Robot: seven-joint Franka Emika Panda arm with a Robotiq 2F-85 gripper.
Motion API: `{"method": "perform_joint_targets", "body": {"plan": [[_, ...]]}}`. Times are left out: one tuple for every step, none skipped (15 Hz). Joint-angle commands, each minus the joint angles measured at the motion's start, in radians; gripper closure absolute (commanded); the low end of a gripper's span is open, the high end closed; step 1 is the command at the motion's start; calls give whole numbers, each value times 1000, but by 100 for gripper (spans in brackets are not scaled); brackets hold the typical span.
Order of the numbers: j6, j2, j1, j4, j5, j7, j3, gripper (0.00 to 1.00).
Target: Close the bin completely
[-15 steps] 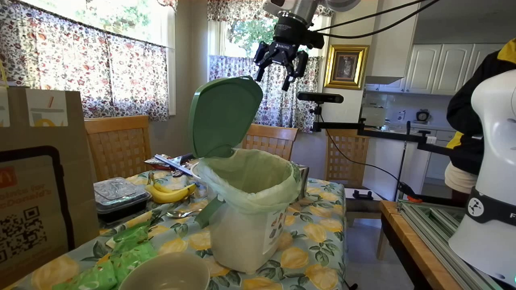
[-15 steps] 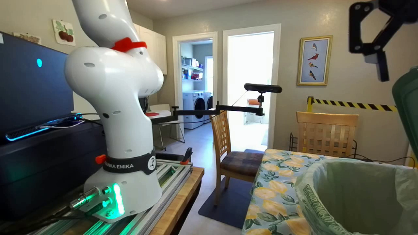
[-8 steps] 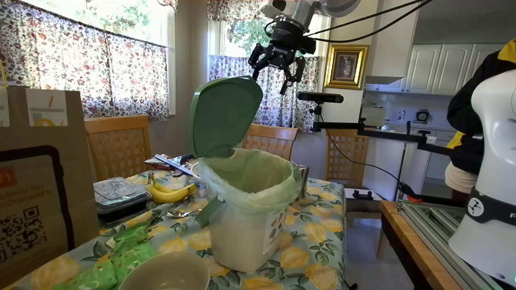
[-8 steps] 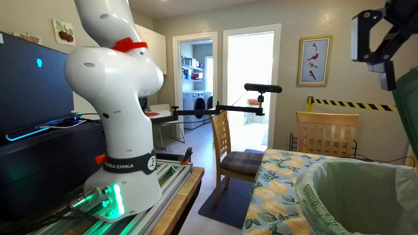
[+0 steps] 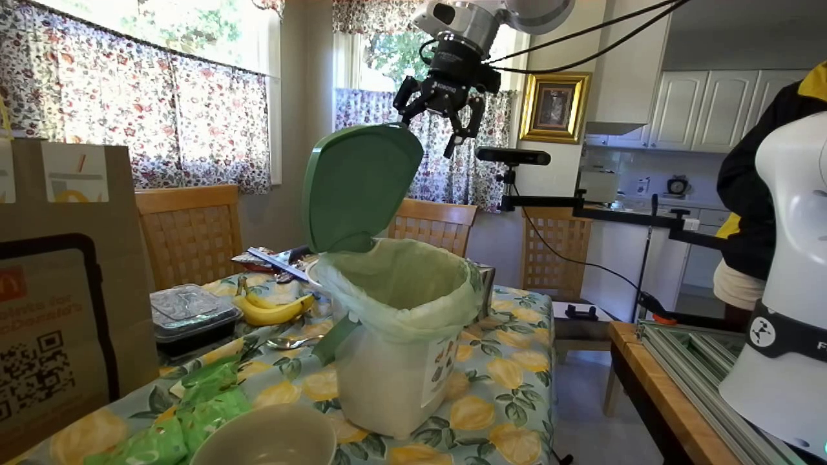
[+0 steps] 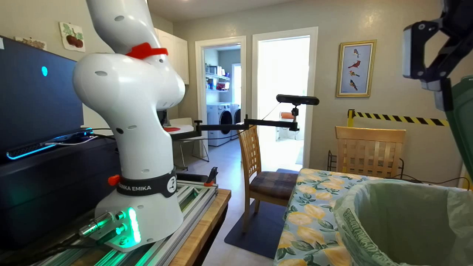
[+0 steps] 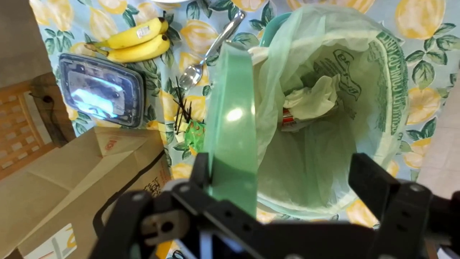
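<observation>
The white bin (image 5: 394, 381) stands upright on the table with a pale green liner folded over its rim. Its green lid (image 5: 362, 184) is raised and leans back over the hinge side; it also shows in the wrist view (image 7: 233, 126), edge-on. Crumpled waste (image 7: 312, 99) lies inside the bin. My gripper (image 5: 428, 134) is open and empty at the top edge of the lid. In the wrist view the gripper (image 7: 285, 171) has its left finger on the lid's outer side, close to or touching it, and its right finger over the bin opening. In an exterior view one finger (image 6: 445, 96) overlaps the lid.
A pale bowl (image 5: 268, 439) and green packets (image 5: 207, 400) lie near the bin. Bananas (image 5: 271, 310), a spoon (image 5: 294, 342), a plastic container (image 5: 190, 316) and a paper bag (image 5: 71, 284) are on the lid's side. A camera on a black arm (image 5: 513, 156) stands beyond.
My gripper has moved down and toward the lid, and one finger is now behind the lid's top edge. The lid looks tipped very slightly toward the opening. The bin has not moved.
</observation>
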Motion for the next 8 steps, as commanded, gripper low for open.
{"method": "perform_joint_targets", "body": {"plan": [[9,48,-15,18,50,-62,9,3],[7,52,-17,21,56,-63,11,10],[7,56,-19,23,60,-63,12,19],[6,57,-22,24,65,-62,14,36],[6,57,-24,24,70,-63,15,44],[6,54,-25,23,71,-63,17,51],[4,52,-26,23,71,-63,18,59],[1,50,-27,23,69,-61,19,66]]}}
